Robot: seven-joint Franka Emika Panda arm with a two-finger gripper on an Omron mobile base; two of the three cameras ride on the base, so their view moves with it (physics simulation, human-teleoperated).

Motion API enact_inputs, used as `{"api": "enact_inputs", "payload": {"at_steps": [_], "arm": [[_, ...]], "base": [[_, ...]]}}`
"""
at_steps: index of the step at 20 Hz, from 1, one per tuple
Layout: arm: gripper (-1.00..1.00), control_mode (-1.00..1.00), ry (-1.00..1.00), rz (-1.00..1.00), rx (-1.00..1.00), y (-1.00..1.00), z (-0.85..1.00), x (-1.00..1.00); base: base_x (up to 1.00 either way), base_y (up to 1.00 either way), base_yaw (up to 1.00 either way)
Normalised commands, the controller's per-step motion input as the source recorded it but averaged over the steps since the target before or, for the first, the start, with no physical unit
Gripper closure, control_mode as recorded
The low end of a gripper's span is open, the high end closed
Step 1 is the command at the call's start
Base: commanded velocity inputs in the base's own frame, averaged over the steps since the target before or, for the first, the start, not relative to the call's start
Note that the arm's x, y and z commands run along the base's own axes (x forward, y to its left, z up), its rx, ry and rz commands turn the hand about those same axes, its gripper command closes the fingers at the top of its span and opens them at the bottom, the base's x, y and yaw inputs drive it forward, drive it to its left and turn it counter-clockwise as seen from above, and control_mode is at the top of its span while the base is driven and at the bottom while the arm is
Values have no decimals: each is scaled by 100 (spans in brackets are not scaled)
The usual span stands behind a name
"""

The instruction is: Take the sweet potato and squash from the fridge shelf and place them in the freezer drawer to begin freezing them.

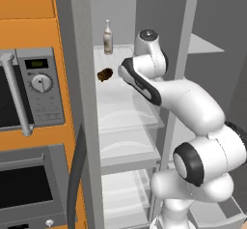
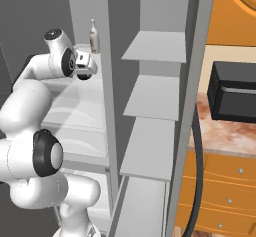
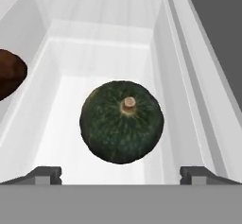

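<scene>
From the left base camera I saw the sweet potato point(image 1: 104, 74) lying on the fridge shelf point(image 1: 116, 90), near its left edge. A pale bottle point(image 1: 108, 37) stood upright behind the sweet potato, toward the back of the same shelf. My arm reached in over the shelf to the right of the sweet potato and hid the tool and the squash from that side. Clear bins point(image 1: 128, 119) sat below the shelf, and a microwave point(image 1: 29, 90) sat in the orange cabinet left of the fridge.

From the right base camera the tool point(image 2: 86, 67) pointed down over the fridge shelf point(image 2: 82, 101), just in front of the bottle point(image 2: 92, 36). I could not judge its fingers from there. Grey door shelves point(image 2: 155, 96) hung to the right of the bottle, and a black box point(image 2: 232, 91) sat on the tabletop point(image 2: 220, 136) beyond them.

From the hand camera the squash point(image 3: 122, 121) lay on the shelf point(image 3: 94, 62) with its stem up, centred between the two fingertips point(image 3: 45, 175). The tool point(image 3: 121, 176) was spread wide, with a tip on each side of the squash and touching nothing. The sweet potato point(image 3: 10, 74) lay left of the squash, apart from it and cut by the frame's edge.
</scene>
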Motion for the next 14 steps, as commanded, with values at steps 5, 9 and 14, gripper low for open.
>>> {"api": "enact_inputs", "payload": {"at_steps": [5,9,14], "arm": [[-100,-100,0,0,0,0,-10,28],[-100,-100,0,0,0,0,-16,26],[-100,-100,0,0,0,1,-22,12]], "base": [[0,0,0],[0,0,0],[0,0,0]]}}
